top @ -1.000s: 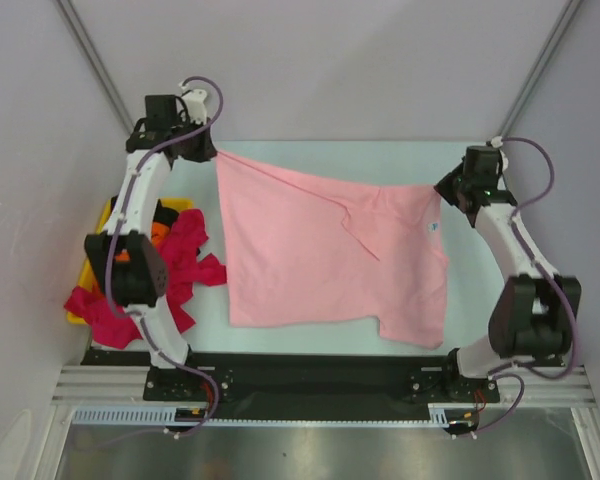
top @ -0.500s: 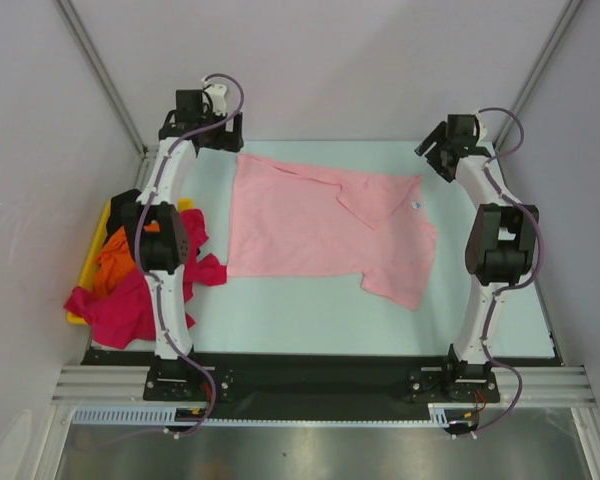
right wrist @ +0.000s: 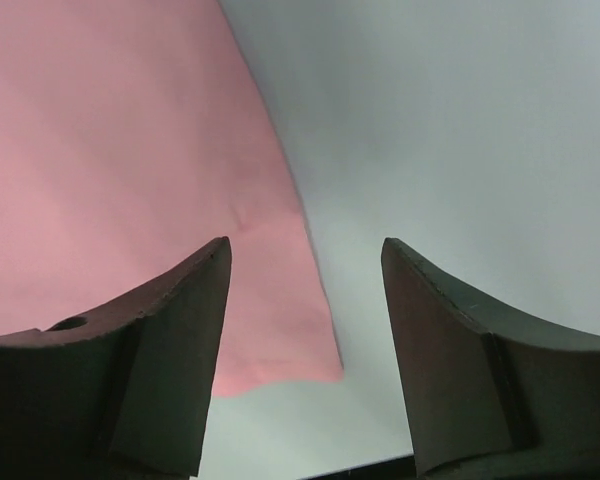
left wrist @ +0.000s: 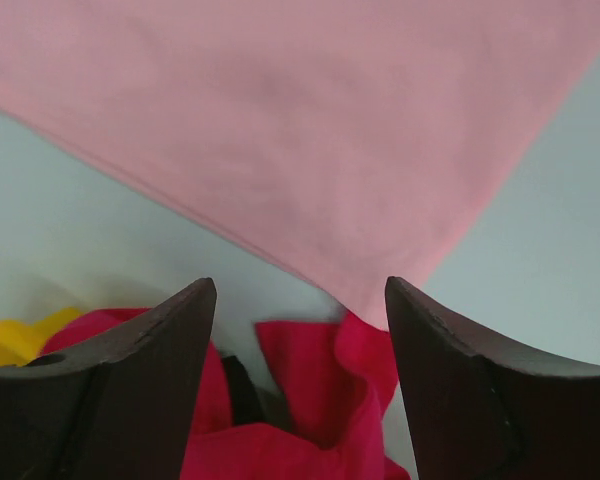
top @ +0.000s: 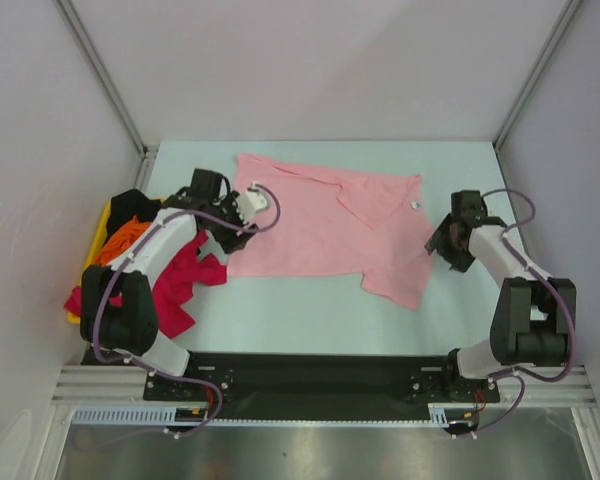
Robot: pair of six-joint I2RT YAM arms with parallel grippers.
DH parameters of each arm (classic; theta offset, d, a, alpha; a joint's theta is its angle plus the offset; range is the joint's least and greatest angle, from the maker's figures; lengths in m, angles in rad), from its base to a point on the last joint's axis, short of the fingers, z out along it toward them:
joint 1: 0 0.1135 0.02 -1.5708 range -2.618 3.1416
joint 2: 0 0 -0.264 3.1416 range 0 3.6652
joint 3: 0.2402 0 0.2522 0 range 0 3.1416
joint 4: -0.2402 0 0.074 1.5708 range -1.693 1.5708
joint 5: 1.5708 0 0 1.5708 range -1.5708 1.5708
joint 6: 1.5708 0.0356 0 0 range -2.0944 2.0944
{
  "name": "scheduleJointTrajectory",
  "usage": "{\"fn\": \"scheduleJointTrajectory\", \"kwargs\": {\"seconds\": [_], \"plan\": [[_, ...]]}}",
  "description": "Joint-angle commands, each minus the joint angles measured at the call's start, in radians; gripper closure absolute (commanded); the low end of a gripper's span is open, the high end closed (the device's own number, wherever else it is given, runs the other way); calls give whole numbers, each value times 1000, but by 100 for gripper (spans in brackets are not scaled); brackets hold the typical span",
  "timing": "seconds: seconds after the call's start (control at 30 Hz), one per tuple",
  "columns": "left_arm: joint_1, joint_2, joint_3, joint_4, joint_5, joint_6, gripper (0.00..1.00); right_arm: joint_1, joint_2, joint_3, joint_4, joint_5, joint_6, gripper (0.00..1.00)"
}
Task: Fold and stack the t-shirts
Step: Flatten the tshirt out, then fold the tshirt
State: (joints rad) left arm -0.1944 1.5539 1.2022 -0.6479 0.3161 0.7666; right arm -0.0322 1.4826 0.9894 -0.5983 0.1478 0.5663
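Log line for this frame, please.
shirt: light pink cloth t-shirt spread on pale table, unheld | left claw: open, above its left edge | right claw: open, above its right edge

Left arm (top: pixel 150 245) partly hides magenta t-shirt (top: pixel 185 285) and, seemingly, orange t-shirt (top: pixel 120 240).

The pink shirt (top: pixel 320 225) is soft, matt cloth, smooth with a few creases. The red shirt (top: pixel 180 285) is similar cloth, crumpled. The desk (top: pixel 300 315) is pale, smooth and matt. The fingers (left wrist: pixel 120 390) are dark and matt, probably plastic. The yellow tray (top: pixel 97 238) looks plastic. The front plate (top: pixel 310 450) is brushed metal.
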Motion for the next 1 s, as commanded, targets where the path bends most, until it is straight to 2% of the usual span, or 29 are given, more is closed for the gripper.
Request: {"fn": "scheduleJointTrajectory", "kwargs": {"seconds": [0.0,0.2,0.3,0.37,0.4,0.43,0.47,0.5,0.57,0.6,0.63,0.67,0.73,0.83,0.97], "plan": [[-25,-40,-129,-56,0,253,25,70,-87,-101,-38,-46,61,34],[-100,-19,-266,45,-72,252,20,118,-131,-273,-15,-123,159,36],[-117,-6,-335,178,-155,246,21,155,-134,-311,31,-135,194,39],[-117,14,-342,244,-199,218,28,157,-119,-334,55,-139,201,45],[-117,21,-340,263,-212,208,32,158,-113,-336,64,-139,199,58],[-117,26,-339,287,-230,198,39,155,-111,-336,63,-139,198,66],[-117,28,-342,297,-233,197,42,150,-116,-331,48,-136,196,75],[-117,28,-352,307,-238,198,46,147,-128,-327,39,-129,192,88],[-117,31,-365,318,-235,203,62,117,-160,-324,16,-120,187,98],[-116,31,-366,312,-230,200,72,98,-203,-325,6,-122,182,100],[-117,31,-363,304,-227,189,96,78,-220,-327,-1,-125,173,100],[-117,28,-356,274,-209,159,100,40,-238,-328,-23,-132,167,100],[-117,18,-320,196,-181,136,100,3,-283,-327,-47,-139,147,100],[-117,-29,-271,79,-129,64,100,-9,-332,-302,-115,-163,135,100],[-117,-115,-225,-103,-57,50,100,-20,-418,-249,-251,-174,124,100]]}}
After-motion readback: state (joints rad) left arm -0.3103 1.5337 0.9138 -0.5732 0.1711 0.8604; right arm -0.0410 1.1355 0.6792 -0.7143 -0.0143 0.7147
